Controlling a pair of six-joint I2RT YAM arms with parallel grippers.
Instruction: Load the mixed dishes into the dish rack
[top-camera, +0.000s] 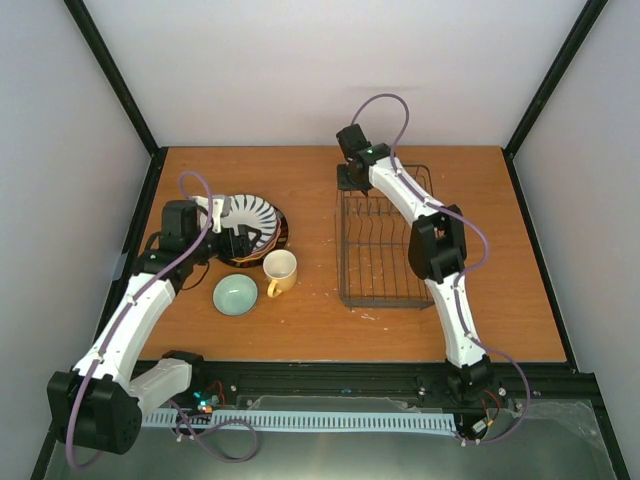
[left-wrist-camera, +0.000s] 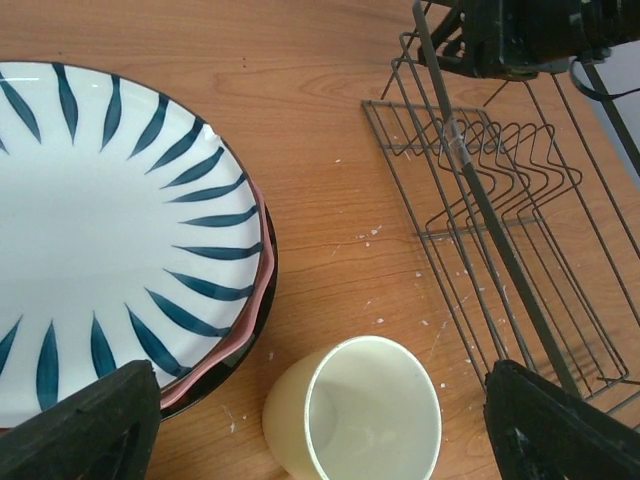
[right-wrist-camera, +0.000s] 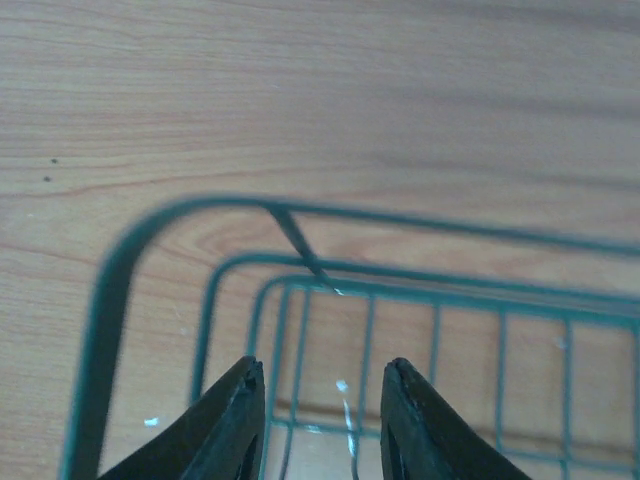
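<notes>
Left pincer (top-camera: 240, 242), overhead view: it hangs over the near edge of the plate stack, jaws spread, carrying nothing. The striped plate (top-camera: 245, 215) tops the stack, under and just beyond the fingertips. The mug (top-camera: 280, 271) is just to the pincer's right, and the bowl (top-camera: 235, 295) is behind it, toward the arm bases. The dish rack (top-camera: 385, 250) lies well apart to its right, with no dish in it that I can see. The right pincer (top-camera: 350, 178) sits low at the rack's far-left corner. My guess is that it is there to steady or square the rack, but I can't confirm that.

Left wrist view: the fingers (left-wrist-camera: 80, 425) sit at the bottom corners, wide apart, released. The mug stands mouth-up between them. The striped plate is off the left finger, and the edges of the pink plate (left-wrist-camera: 240, 340) and the dark-rimmed plate (left-wrist-camera: 272, 280) peek out beneath it. Stacked like that, only the top plate can come off first, by its rim. With nothing loaded, I judge the task to be at its start.

Right wrist view: the fingers (right-wrist-camera: 235, 420) are parted by a modest gap, with nothing clamped. The rack's rounded corner wire is just ahead and left of the tips. One thin floor wire runs between the fingers, untouched as far as I can tell.
</notes>
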